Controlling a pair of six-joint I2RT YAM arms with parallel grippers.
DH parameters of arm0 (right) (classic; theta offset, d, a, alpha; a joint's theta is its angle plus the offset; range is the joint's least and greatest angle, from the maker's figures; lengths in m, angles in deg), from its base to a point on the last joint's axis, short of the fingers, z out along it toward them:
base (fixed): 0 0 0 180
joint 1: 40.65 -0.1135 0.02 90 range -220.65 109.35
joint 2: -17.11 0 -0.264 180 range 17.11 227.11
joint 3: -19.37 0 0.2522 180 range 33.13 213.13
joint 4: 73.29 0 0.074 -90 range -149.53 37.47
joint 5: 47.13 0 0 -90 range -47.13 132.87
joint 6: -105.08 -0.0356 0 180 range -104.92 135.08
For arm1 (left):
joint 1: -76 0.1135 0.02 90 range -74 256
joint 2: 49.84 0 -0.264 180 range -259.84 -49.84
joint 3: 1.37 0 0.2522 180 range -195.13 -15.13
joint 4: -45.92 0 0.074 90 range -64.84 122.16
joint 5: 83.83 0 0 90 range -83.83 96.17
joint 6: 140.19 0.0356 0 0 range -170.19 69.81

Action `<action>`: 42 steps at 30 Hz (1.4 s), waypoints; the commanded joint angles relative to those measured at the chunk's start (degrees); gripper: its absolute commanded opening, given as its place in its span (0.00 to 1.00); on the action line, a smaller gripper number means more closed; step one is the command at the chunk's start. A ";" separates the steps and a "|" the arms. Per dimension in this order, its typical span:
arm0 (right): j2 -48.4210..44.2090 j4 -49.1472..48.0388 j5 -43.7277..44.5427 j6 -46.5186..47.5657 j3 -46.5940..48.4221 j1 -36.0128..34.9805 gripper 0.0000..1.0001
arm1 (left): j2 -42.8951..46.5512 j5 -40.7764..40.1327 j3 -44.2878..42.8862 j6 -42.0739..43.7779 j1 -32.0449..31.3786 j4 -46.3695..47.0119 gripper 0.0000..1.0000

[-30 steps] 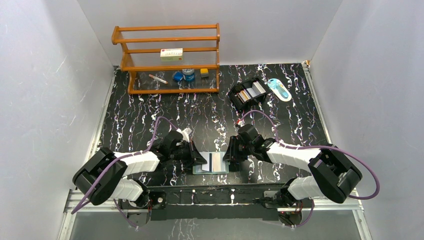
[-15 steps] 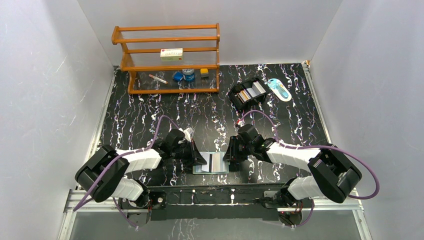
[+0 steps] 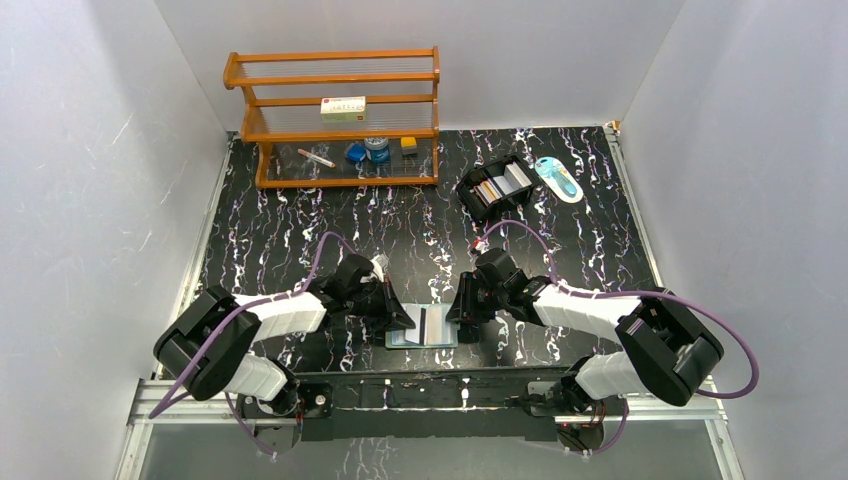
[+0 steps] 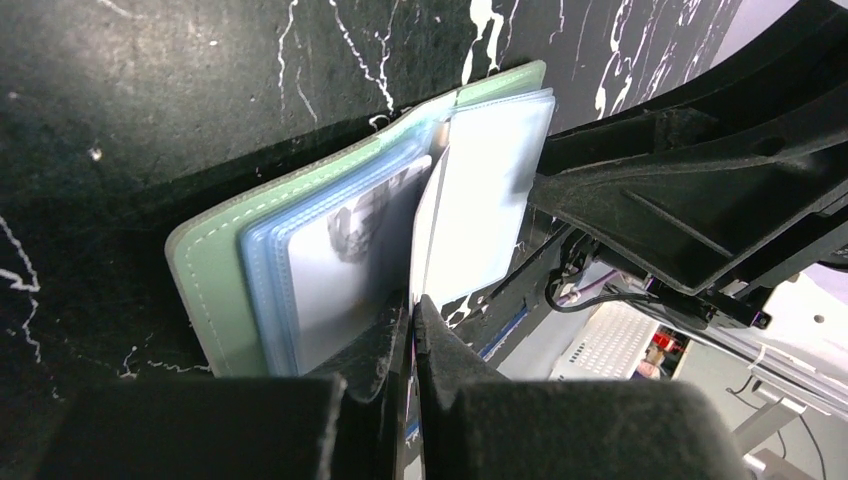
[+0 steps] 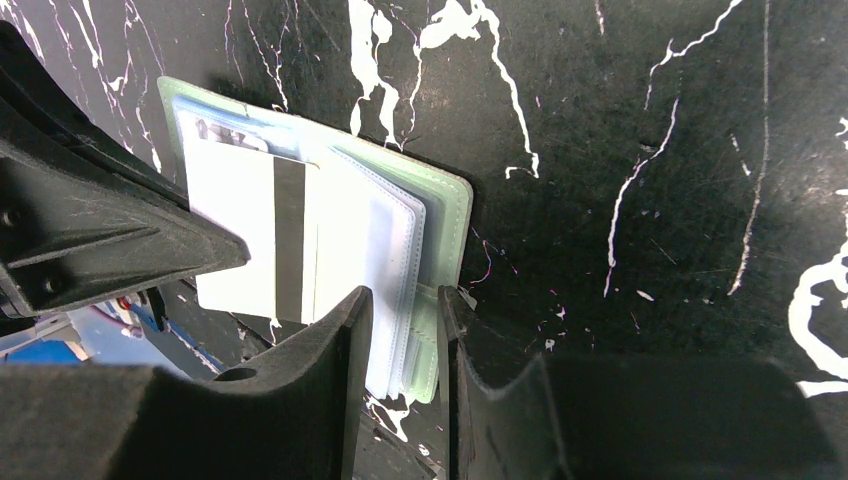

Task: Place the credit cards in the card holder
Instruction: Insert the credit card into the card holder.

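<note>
Card going into the open holder at the worktop's six o'clock edge.
Left gripper (image 4: 412,300) pinches a white card (image 4: 470,200); right gripper (image 5: 400,310) clamps the holder (image 5: 440,210) pages. Next, I judge: slide the card fully in.

You have the card holder (image 3: 424,327) lying open at the bench's (image 3: 300,225) near edge, between the left end effector (image 3: 404,318) and right end effector (image 3: 458,318). A card (image 3: 432,323) lies on it. The rack (image 3: 335,118) stands at the back, left of centre, the box (image 3: 495,187) just right of centre.
</note>
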 commanded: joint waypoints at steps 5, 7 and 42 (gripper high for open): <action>0.92 0.80 0.83 0.95 0.67 -0.67 0.38 | 1.74 -3.50 -1.56 -3.07 -0.16 -7.82 0.00; 1.02 0.61 0.90 0.95 0.42 -0.67 0.38 | 1.77 -4.06 -1.17 -3.53 -0.12 -7.00 0.00; -1.35 -0.11 3.19 -1.03 -0.75 -0.66 0.36 | -2.63 -5.89 1.85 4.06 -0.54 6.43 0.00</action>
